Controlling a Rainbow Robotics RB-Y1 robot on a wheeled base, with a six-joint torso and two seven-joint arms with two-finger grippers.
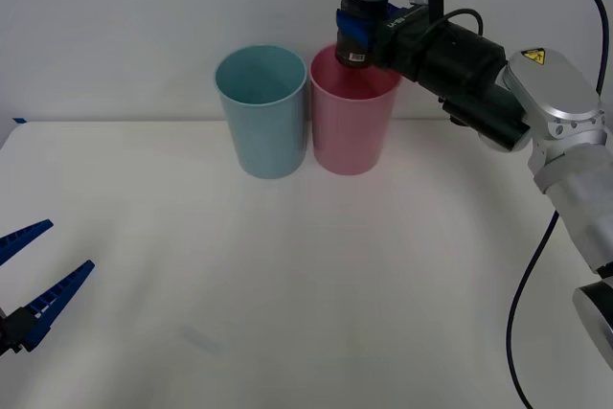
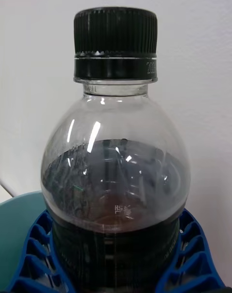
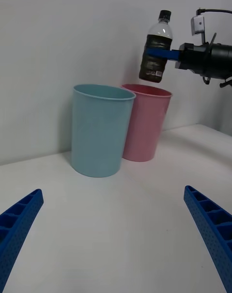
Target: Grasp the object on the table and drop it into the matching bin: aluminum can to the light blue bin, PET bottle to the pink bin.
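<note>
I am holding the PET bottle (image 1: 365, 9) upright, cap up, in my right gripper (image 1: 361, 26) above the pink bin (image 1: 352, 122); my left gripper (image 1: 38, 284) is hanging released over the white tabletop (image 1: 287, 284).

lab test bench | bare white table (image 1: 287, 284) | plain white wall (image 1: 144, 7)

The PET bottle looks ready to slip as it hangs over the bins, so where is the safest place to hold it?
Hold the PET bottle around its straight labelled body, where the right gripper clamps it from the side. It is upright above the pink bin, and its shoulder narrows toward the cap.
</note>
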